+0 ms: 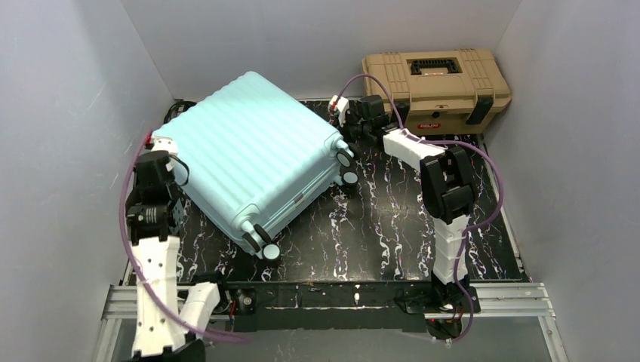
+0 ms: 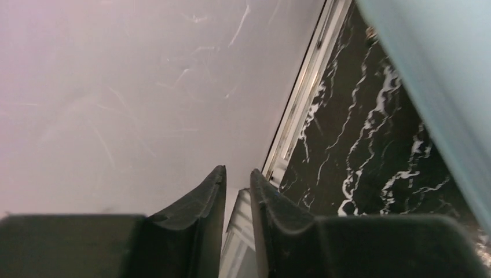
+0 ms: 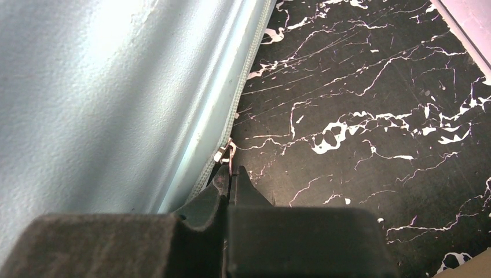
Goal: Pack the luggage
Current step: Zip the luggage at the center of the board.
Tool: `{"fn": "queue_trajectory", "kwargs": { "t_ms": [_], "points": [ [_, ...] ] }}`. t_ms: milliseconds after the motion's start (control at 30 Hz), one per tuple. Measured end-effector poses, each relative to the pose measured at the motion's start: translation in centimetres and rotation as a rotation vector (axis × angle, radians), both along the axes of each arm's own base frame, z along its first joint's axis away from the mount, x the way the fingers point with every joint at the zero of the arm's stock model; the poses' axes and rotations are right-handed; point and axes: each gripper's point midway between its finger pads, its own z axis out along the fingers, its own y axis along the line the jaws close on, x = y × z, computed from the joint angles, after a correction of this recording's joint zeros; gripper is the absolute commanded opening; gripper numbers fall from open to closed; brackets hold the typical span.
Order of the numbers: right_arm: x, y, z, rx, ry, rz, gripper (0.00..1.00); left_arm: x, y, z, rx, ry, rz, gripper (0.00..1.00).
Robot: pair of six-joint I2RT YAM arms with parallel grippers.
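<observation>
Luggage (image 1: pixel 253 154) is closed, lying flat on the table (image 1: pixel 377 226) left of centre and skewed, with wheels along its near-right side.

Right gripper (image 3: pixel 231 174) is at the far-right corner by the wheels. Its jaws are pinched tight on the zipper pull (image 3: pixel 227 152), right at the seam.

Left gripper (image 2: pixel 237 185) is off the case's left edge, by the left wall. Its jaws are a narrow slit apart with nothing in them.

My read: the step is running the zip.
- Pull along the seam line, low to the table, never away from the shell. A tab that small likely slips if the angle drifts.
- Go slow round the corner.
- Nothing braces the case, so it may slide or pivot. Press the left gripper against the shell first.

The tan toolbox (image 1: pixel 436 89) far right isn't involved.
</observation>
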Motion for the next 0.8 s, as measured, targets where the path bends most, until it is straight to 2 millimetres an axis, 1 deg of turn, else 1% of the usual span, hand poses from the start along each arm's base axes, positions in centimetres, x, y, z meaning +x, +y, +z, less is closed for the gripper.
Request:
{"fn": "queue_trajectory", "kwargs": {
  "t_ms": [33,67,100,200,233,300,367,400,433,600,700,800],
  "points": [
    [0.1,0.1,0.0,0.004,-0.005,-0.001,0.01,-0.1,0.8,-1.0,-0.02,0.016,0.045,0.02],
    [0.1,0.1,0.0,0.007,-0.007,-0.002,0.01,0.0,1.4,-1.8,-0.043,0.028,0.081,0.0],
    [0.1,0.1,0.0,0.011,-0.013,-0.002,0.01,0.3,2.2,-2.8,-0.077,0.048,0.122,0.0],
    [0.2,0.3,0.1,0.021,-0.019,-0.002,0.01,1.9,4.3,-5.9,-0.184,0.107,0.214,0.0],
    [0.2,0.3,0.1,0.023,-0.018,-0.002,0.01,3.0,4.9,-7.6,-0.231,0.137,0.241,0.0],
    [0.1,0.3,0.0,0.028,-0.016,-0.002,0.01,4.6,5.3,-10.1,-0.299,0.18,0.26,0.0],
    [0.0,0.4,0.0,0.036,-0.019,0.004,0.01,5.9,5.0,-12.6,-0.368,0.217,0.266,0.0],
    [0.0,0.5,0.0,0.041,-0.021,0.009,0.01,6.4,4.8,-13.5,-0.397,0.23,0.271,0.0],
    [0.0,0.5,0.0,0.045,-0.024,0.01,0.01,6.8,4.7,-13.9,-0.416,0.223,0.28,0.0],
    [-0.8,0.2,0.0,0.052,-0.037,0.016,0.01,9.4,5.0,-14.1,-0.452,0.173,0.284,0.0],
    [-2.0,0.0,0.0,0.041,-0.044,0.027,0.01,10.4,5.2,-14.0,-0.456,0.156,0.285,0.0],
    [-4.1,0.2,-0.1,0.022,-0.053,0.059,0.01,11.5,5.7,-13.9,-0.447,0.138,0.301,0.0]
  ]
}}
